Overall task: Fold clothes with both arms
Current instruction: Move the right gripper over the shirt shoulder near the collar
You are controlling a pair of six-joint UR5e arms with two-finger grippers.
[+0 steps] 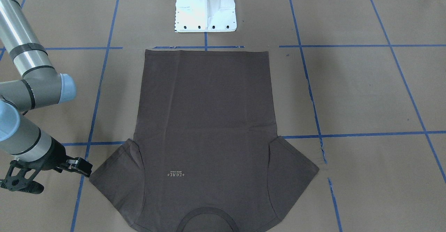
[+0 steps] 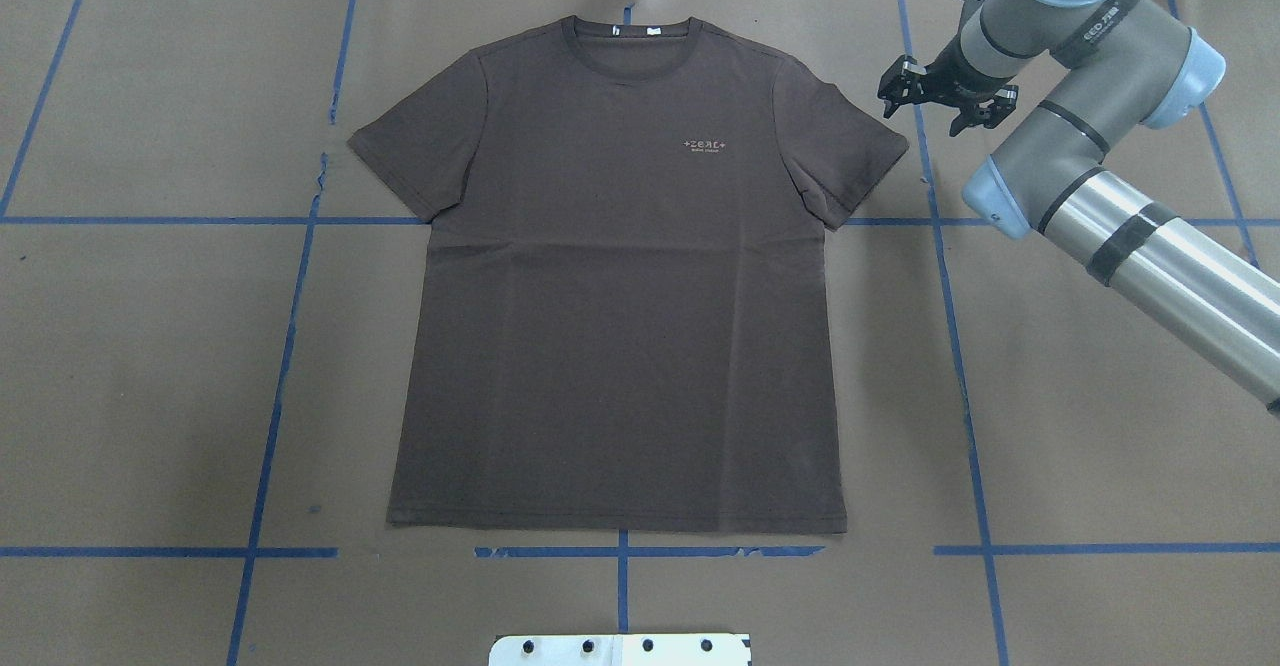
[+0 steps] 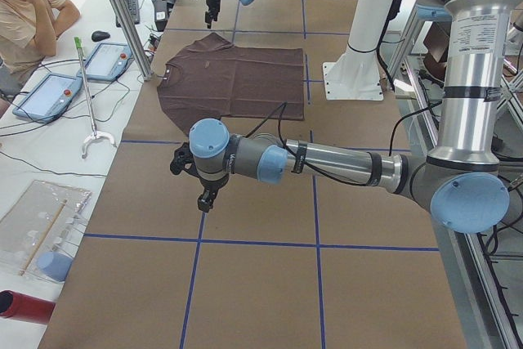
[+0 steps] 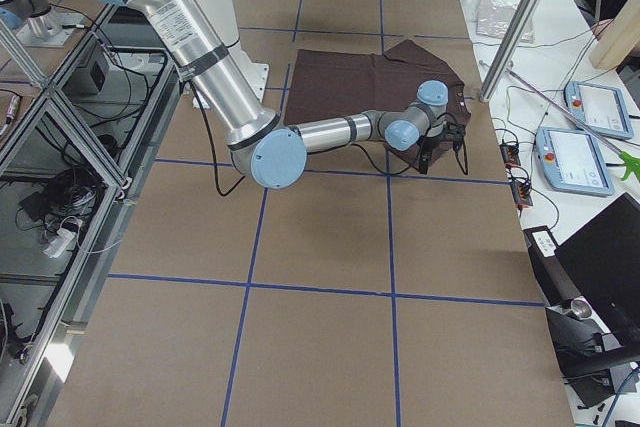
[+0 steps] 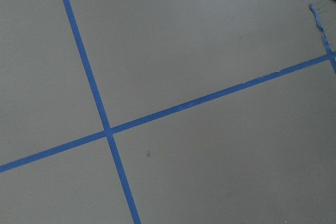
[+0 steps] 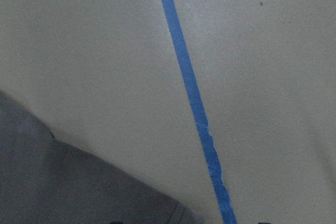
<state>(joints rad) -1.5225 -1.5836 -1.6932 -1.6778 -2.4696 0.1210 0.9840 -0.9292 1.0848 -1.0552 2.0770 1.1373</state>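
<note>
the brown paper-covered counter point(image 2: 130, 396) is marked into large squares by blue tape point(image 2: 270, 396), and a white pedestal point(image 1: 205, 7) stands at the robot's edge of it. the right arm point(image 2: 1150, 246) reaches across the counter's far right part, its elbow bent back toward the shirt. the left arm point(image 3: 343, 165) stretches out low over bare paper on the other side, well apart from the cloth. between them the t-shirt point(image 2: 620, 296) lies flat and fully spread, front up, with its hem toward the pedestal, its neck at the far edge and both short sleeves fanned outward. the right end effector point(image 2: 940, 98) points down just beside the tip of the sleeve point(image 2: 850, 146) on that side, close to a tape line. its fingers are spread wide, only their tips showing at the bottom edge of the wrist view, with nothing between them. whether they touch the paper cannot be told. the left end effector point(image 3: 206, 199) points down over bare counter. it shows only in the left side view, so whether it is spread or pressed together cannot be told, and its wrist view takes in crossed tape lines and a sliver of dark cloth at one corner. small pale lettering point(image 2: 704, 145) sits on the chest, and white tags point(image 2: 652, 32) show inside the neck.
</note>
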